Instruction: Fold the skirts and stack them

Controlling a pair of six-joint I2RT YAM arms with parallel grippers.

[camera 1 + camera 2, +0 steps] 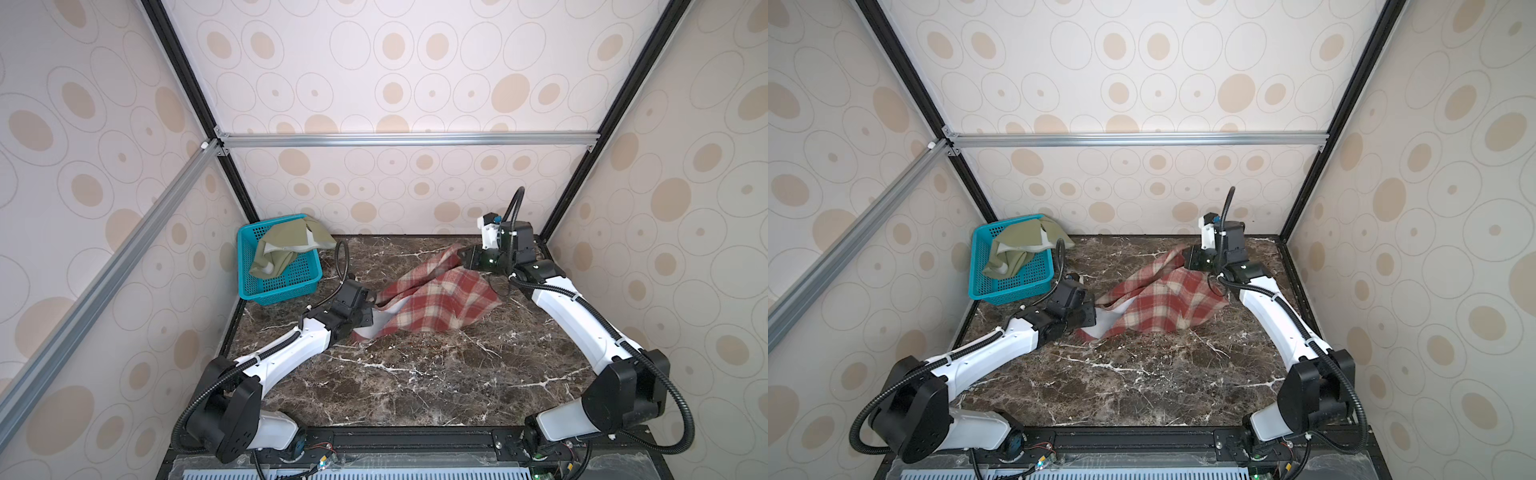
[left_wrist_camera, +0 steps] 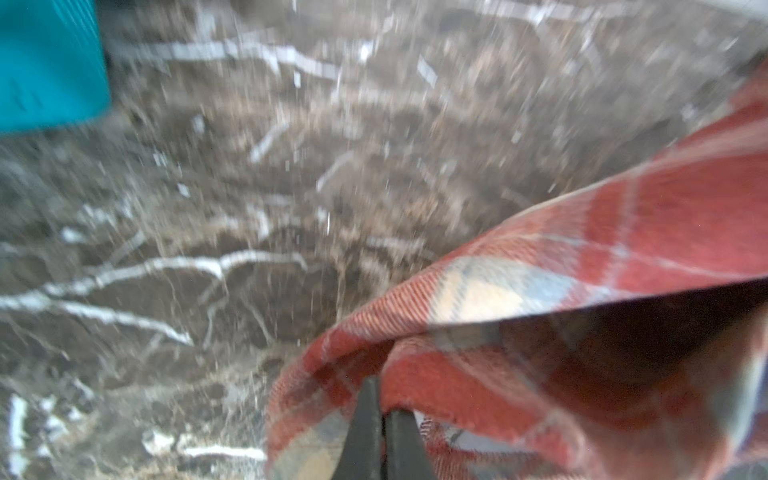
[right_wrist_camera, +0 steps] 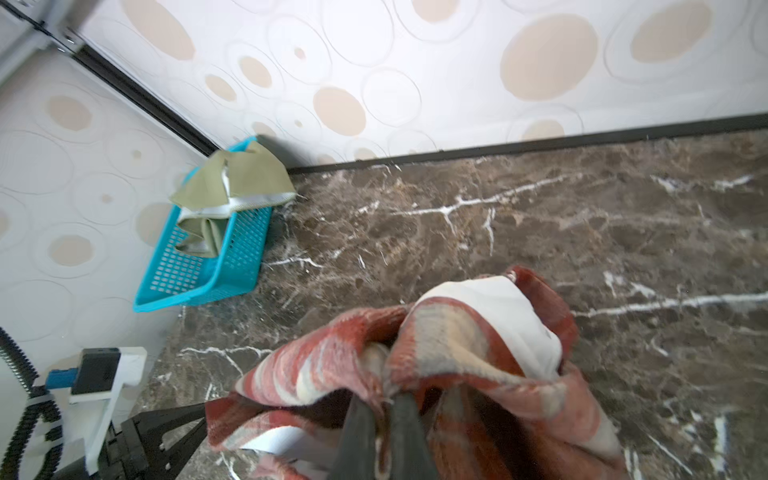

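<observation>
— The plaid skirt (image 1: 432, 301) is hanging over the middle of the desk (image 1: 415, 386), stretched between the two arms, with its lower edge sagging onto the marble.
— And the claws?
— The left claw (image 1: 371, 311) is pinching together on the near-left edge of the plaid. The right claw (image 1: 466, 258) is clamping a bunched corner at the far right, higher up. White lining is showing in the folds.
— Any folding done?
— I'm judging not. The cloth is hanging crumpled with no clean crease, so this is looking like the spreading-out ahead of a first fold.
— The other one?
— The olive-green skirt (image 1: 286, 249) is lying rumpled in the teal basket (image 1: 286, 286) in the far-left corner. It's spilling over the rim, well apart from the plaid.
— What's remaining?
— Nearly everything: flattening and folding the plaid, fetching and folding the olive one, then stacking them. There's no stack showing yet.
</observation>
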